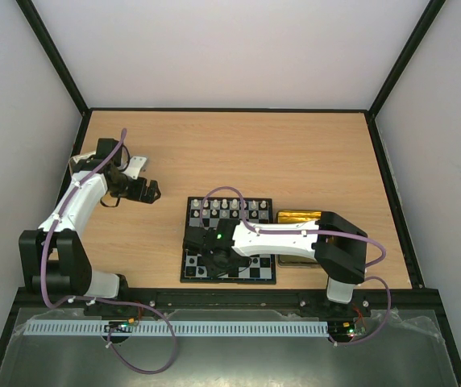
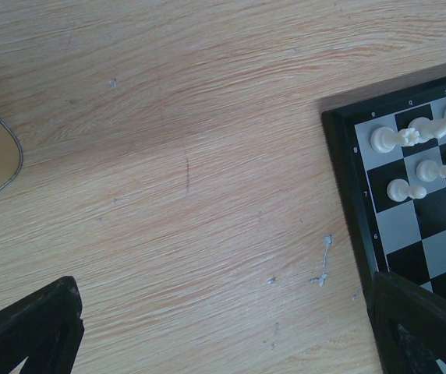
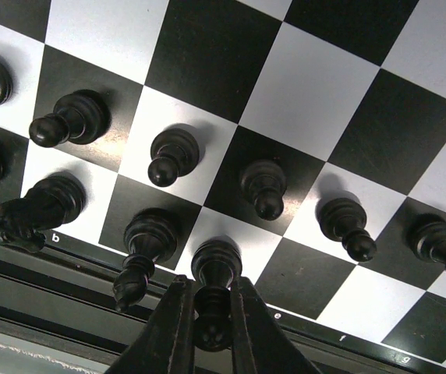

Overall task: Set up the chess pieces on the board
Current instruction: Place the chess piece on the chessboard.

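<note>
R gripper [image 3: 211, 290]: fingers clamped on head of one black chess piece [image 3: 215, 269], which stands upright on a white edge-row sq of the board [image 3: 316, 93]. Black pawns [image 3: 262, 187] stand in the row just beyond the fingertips, w/ other black back-row pcs [image 3: 141, 249] to left side. L gripper [image 2: 223, 292]: jaws wide apart, holding nothing, hovering over bare wood table [image 2: 168, 156], board's edge beside one finger, white pieces [image 2: 410, 136] in two rows farther ahead; gold tin [image 1: 299, 218] lies just beside board, off to R gripper's right.
</note>
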Robot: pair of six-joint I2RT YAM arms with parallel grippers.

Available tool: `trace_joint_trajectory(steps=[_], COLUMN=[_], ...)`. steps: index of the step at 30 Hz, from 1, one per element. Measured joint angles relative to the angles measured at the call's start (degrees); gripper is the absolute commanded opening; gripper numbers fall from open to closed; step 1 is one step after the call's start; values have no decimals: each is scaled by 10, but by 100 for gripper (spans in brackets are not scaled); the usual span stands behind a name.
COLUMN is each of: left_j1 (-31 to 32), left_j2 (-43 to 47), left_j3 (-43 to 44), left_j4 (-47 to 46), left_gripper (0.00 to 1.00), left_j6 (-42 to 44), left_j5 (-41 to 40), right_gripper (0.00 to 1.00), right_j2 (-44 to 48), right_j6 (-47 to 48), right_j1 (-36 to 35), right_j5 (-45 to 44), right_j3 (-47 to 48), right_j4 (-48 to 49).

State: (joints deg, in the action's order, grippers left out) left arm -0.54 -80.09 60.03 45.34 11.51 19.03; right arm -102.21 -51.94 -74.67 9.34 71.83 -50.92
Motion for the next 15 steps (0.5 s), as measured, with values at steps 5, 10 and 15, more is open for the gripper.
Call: trace_joint_trajectory(steps=[5,10,15], left_j1=[0,0,0], left_j2=[0,0,0], left_j3=[0,0,0], left_j4=[0,0,-1], left_gripper=[99,99,99], left_j6=[0,0,0], left_j5=[0,0,0], right_gripper=[9,9,9], right_j2=[0,0,1], right_j6=[0,-2,-4], right_j1=[0,0,0], right_j5=[0,0,0], right_j3=[0,0,-2], right_j4=[0,0,0])
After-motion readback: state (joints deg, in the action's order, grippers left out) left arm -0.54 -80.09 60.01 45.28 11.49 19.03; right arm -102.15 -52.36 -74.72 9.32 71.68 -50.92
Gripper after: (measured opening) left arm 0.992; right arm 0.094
